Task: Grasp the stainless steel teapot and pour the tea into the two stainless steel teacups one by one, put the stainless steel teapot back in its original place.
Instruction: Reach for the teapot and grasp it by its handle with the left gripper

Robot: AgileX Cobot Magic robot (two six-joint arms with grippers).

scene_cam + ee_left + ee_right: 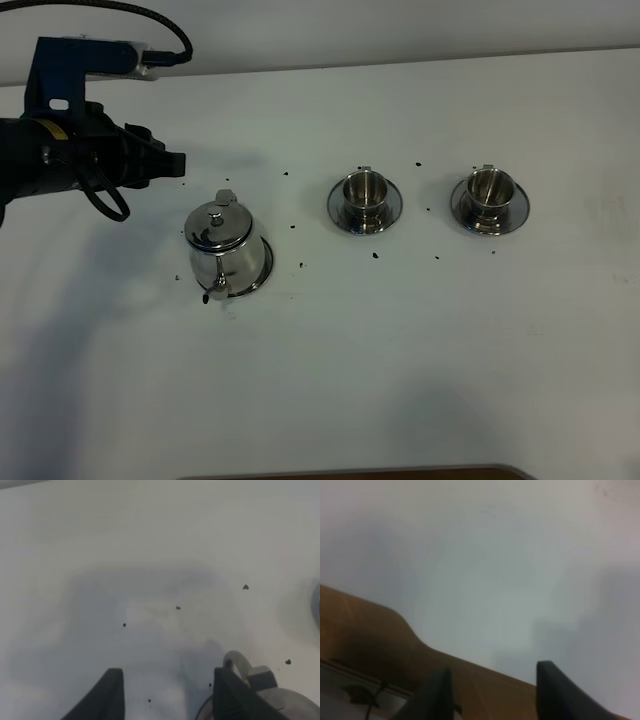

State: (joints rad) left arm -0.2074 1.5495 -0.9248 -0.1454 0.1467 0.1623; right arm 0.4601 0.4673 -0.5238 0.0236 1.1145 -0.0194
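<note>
One stainless steel teapot [220, 240], two stainless steel teacups [364, 188] [489, 186] and three round steel saucers [264, 262] [337, 207] [519, 207], one beneath the pot and one beneath each cup, share a single white counter [400, 350]. Roughly ten small dark specks [287, 173] dot its surface. One dark robot arm [80, 160], topped by one blue bracket [60, 60], is in view.

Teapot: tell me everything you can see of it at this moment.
The stainless steel teapot is shiny and mirror-like, with a domed lid topped by a small knob, and a loop handle at its far side. It stands upright with the lid on, on a round steel saucer, on the left part of the white table. Nothing touches it: the left gripper hovers open and empty, beyond it and to the left.
</note>
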